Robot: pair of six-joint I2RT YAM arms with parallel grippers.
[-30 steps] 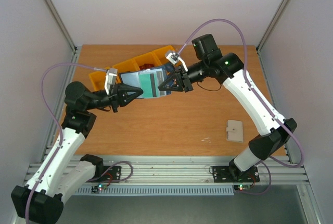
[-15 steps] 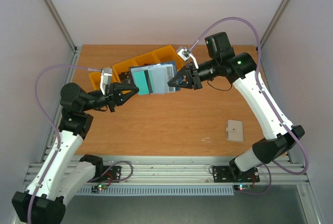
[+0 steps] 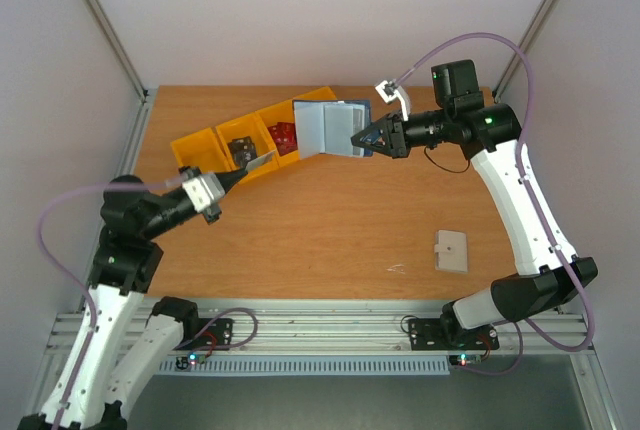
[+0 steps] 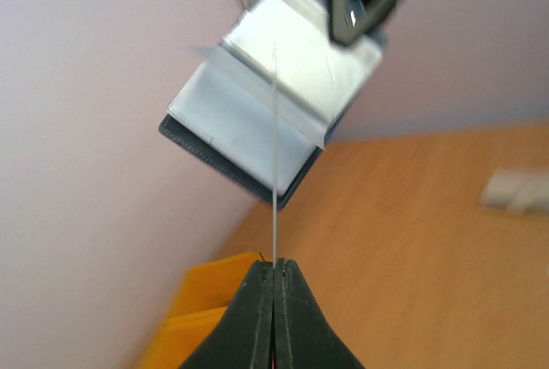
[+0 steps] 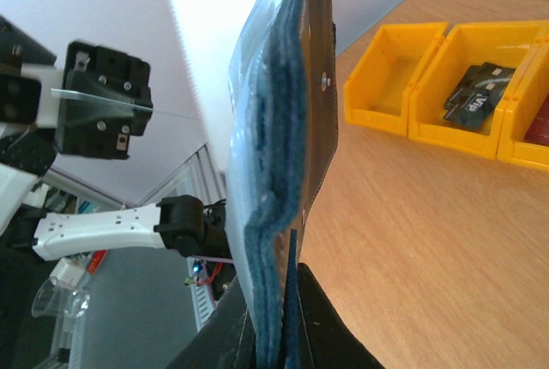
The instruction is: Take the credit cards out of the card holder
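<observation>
The left gripper (image 4: pixel 274 268) is pinching a thin, pale plastic card (image 4: pixel 274 172) by its near end with the jaws fully closed, and is holding it in the air near the row of yellow plastic bins (image 3: pixel 205 142). The right gripper (image 3: pixel 360 137) is clamping one edge of the dark navy folding wallet (image 3: pixel 325 128), which is hanging open above the wooden table (image 3: pixel 330 230), apart from the card.

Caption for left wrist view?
Left gripper pinches a card edge-on; right gripper holds the card holder aloft beyond.
</observation>
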